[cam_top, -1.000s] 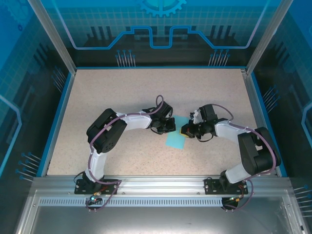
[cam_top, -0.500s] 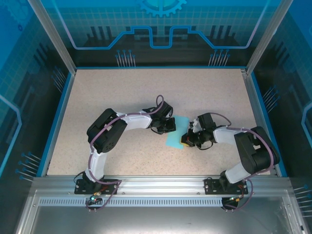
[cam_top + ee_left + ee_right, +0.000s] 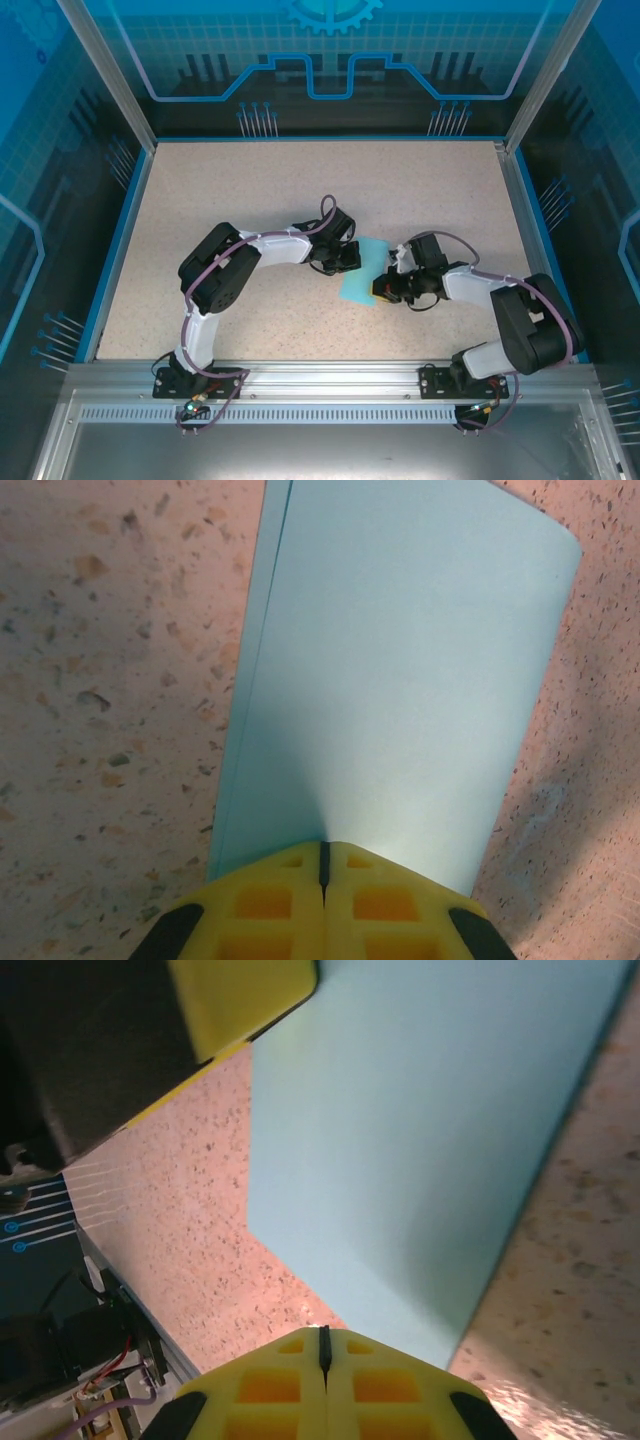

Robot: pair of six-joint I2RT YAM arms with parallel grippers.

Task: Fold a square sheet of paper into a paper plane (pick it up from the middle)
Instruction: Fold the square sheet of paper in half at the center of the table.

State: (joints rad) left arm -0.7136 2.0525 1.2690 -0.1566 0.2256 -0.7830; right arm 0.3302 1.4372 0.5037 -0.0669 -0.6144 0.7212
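Fingertips of the left claw are pressed together with no gap, and 1 edge of the square sheet of paper runs right into them. A faint pucker there hints at a nip, but whether the paper is pinched or only pinned to the counter I cannot tell. The right claw is closed tight too, its tips meeting the opposite edge. The sheet lies mid-counter between the 2 claws, already doubled over: the left wrist view shows 2 layers, the lower peeping out along 1 long side.

Over the last second the right claw has slid along its edge toward the arm bases, while the left claw and the sheet have barely moved. I read that as the right tips sharpening a fold while the left anchors, so the task looks early: no point or wings yet.

Each claw covers the very edge it touches, and from above the wrists hide part of the sheet, so its full outline stays unclear
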